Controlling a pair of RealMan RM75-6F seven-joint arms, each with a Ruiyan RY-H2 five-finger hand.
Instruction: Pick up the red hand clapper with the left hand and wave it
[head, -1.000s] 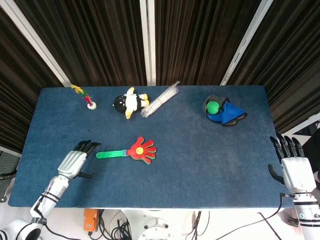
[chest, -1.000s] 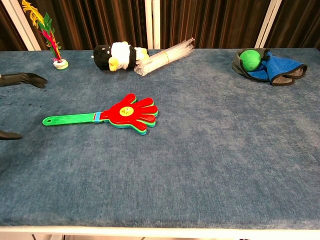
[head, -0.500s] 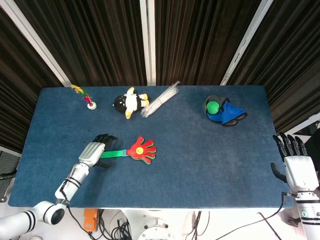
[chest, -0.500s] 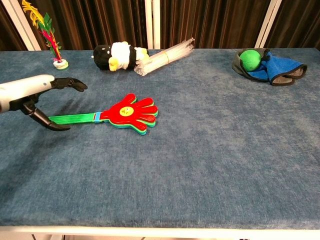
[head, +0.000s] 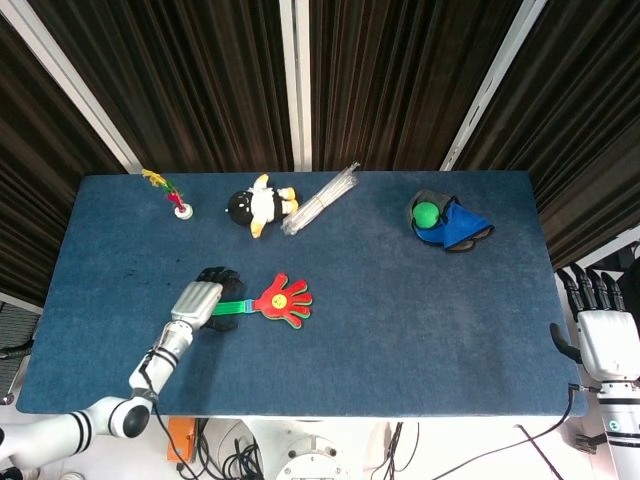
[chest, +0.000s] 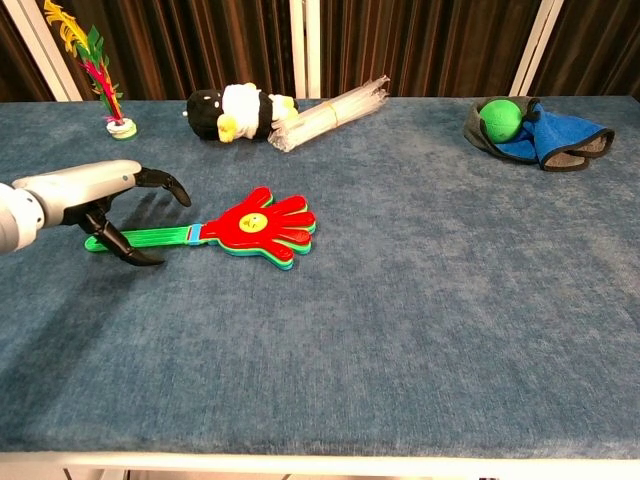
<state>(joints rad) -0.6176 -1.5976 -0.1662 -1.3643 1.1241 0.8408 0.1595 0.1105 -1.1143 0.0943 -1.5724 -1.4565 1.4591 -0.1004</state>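
Note:
The red hand clapper (head: 283, 299) lies flat on the blue table (head: 400, 330), its green handle (chest: 150, 237) pointing left. My left hand (head: 205, 298) hovers over the handle's end. In the chest view the left hand (chest: 100, 195) arches its fingers (chest: 168, 184) above the handle while the thumb reaches the table on the near side, so the handle sits between them without being gripped. My right hand (head: 605, 335) stays off the table's right edge, its fingers straight and apart, holding nothing; the chest view does not show it.
Along the far edge stand a feathered shuttlecock (head: 180, 205), a penguin plush (head: 258, 206) and a bundle of clear sticks (head: 322, 198). A green ball (head: 427, 212) nests in a blue and grey cloth (head: 462, 228) at the far right.
My left hand has travelled right from the table's left side until it straddles the clapper's handle. The right hand has drifted slightly right. The clapper has not moved.

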